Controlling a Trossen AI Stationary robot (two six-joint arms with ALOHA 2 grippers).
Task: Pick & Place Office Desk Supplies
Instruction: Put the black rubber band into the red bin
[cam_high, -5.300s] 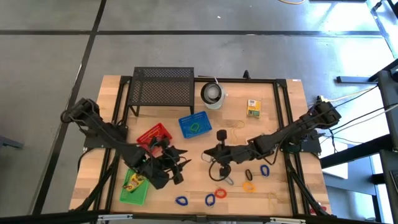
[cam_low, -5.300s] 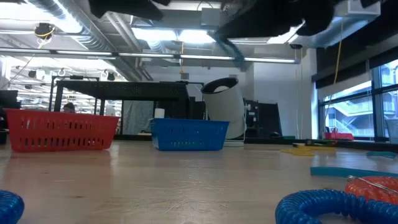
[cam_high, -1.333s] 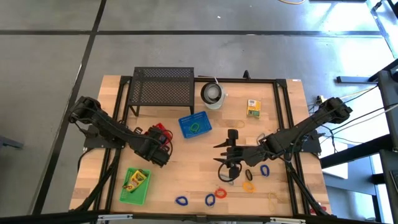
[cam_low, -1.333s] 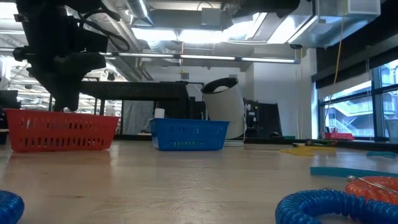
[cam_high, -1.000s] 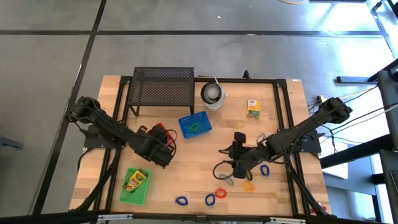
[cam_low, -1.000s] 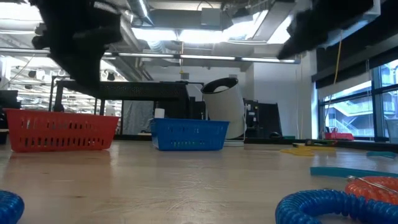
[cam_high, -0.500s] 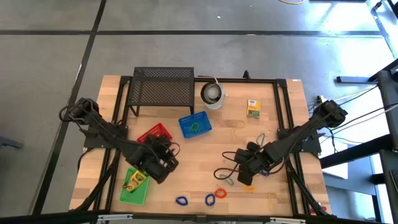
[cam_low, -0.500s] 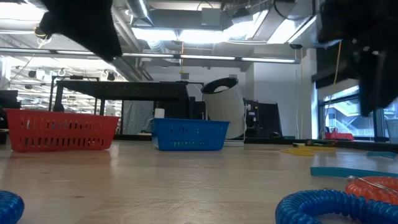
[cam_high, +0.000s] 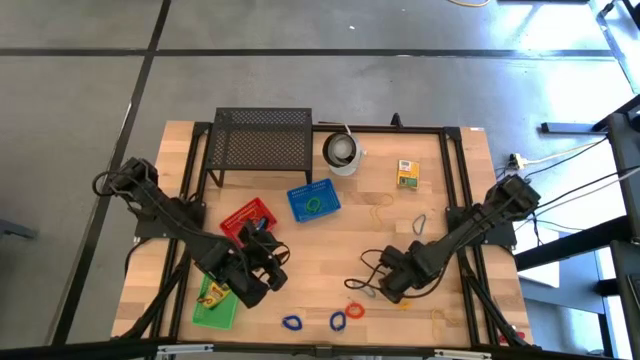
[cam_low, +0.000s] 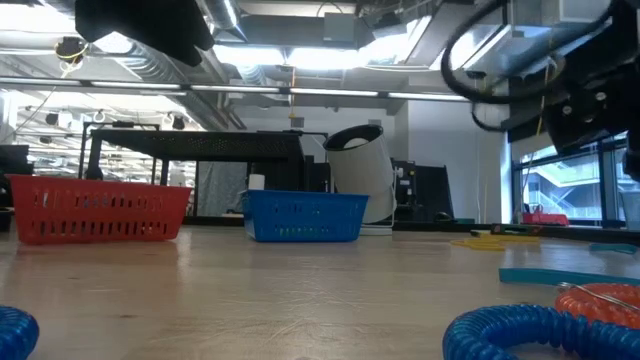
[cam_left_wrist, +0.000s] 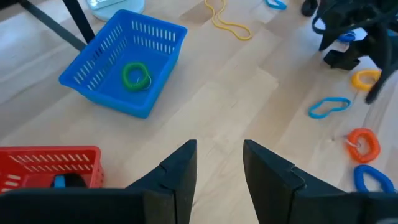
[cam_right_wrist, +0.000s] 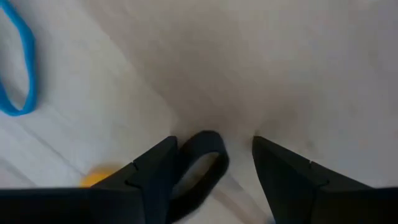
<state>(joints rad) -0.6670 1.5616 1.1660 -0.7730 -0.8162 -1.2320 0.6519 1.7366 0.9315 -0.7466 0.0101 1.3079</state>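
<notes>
My right gripper (cam_right_wrist: 214, 142) is open and points down at the table near its front right (cam_high: 392, 280). A black loop (cam_right_wrist: 202, 163) lies on the wood between its fingers, close to one of them. An orange loop (cam_right_wrist: 99, 177) and a blue loop (cam_right_wrist: 15, 68) lie beside it. My left gripper (cam_left_wrist: 219, 146) is open with nothing between its fingers. It hangs above the table between the red basket (cam_high: 247, 217) and the green basket (cam_high: 215, 305). A green loop (cam_left_wrist: 135, 74) lies in the blue basket (cam_left_wrist: 118, 62). My right gripper has its fingers on either side of the black loop (cam_right_wrist: 211, 155), coming from above. The loop lies flat on the table. I cannot tell whether the finger (cam_right_wrist: 155, 168) beside it touches it.
A black mesh stand (cam_high: 262, 140) and a white cup (cam_high: 342, 152) stand at the far edge, with a crayon box (cam_high: 407, 174) to their right. Two blue loops (cam_high: 291, 323) and a red loop (cam_high: 355, 310) lie near the front edge. A yellow band (cam_left_wrist: 227, 22) lies mid-table.
My right gripper has moved toward the table's near edge and come down over the loops at the front right. My left gripper has moved from beside the red basket toward the near edge and now hangs by the green basket.
</notes>
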